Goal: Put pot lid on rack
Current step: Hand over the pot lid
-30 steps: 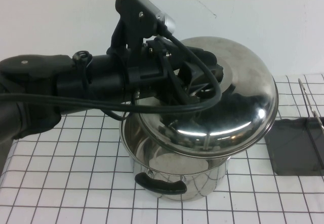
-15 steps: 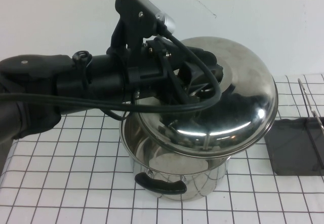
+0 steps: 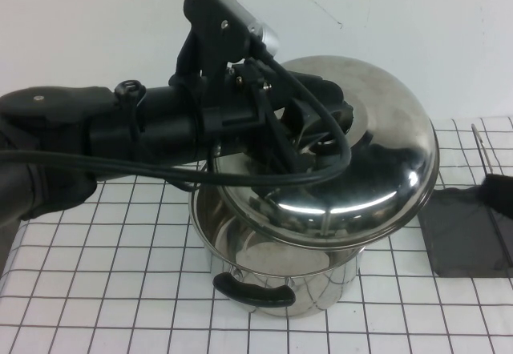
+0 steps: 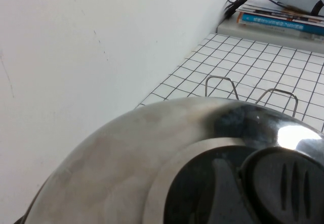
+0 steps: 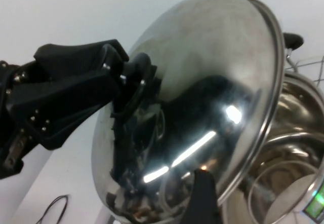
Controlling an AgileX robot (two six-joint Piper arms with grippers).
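The pot lid (image 3: 361,170), a domed, mirror-bright steel disc, hangs tilted over the open pot (image 3: 264,250), its rim lowest toward 3 o'clock and clear of the pot's edge. It reflects the arm and the gridded table (image 3: 96,290). The left gripper (image 3: 317,126) reaches in from 9 o'clock and its fingers are clamped on the black knob (image 5: 139,64) at the dome's centre.

Change from a second ago: the lid and left arm sit as they did, but a dark shape, the right gripper (image 3: 498,194), has entered at the 3 o'clock edge, over the dark grey tray (image 3: 457,234). Whether it is open or closed cannot be told.

The wire rack (image 4: 221,77) stands on that tray, apart from the lid at 3 o'clock. By appearances the lid is lifted but not yet carried across, and the right arm is coming in to help, perhaps to take it over.
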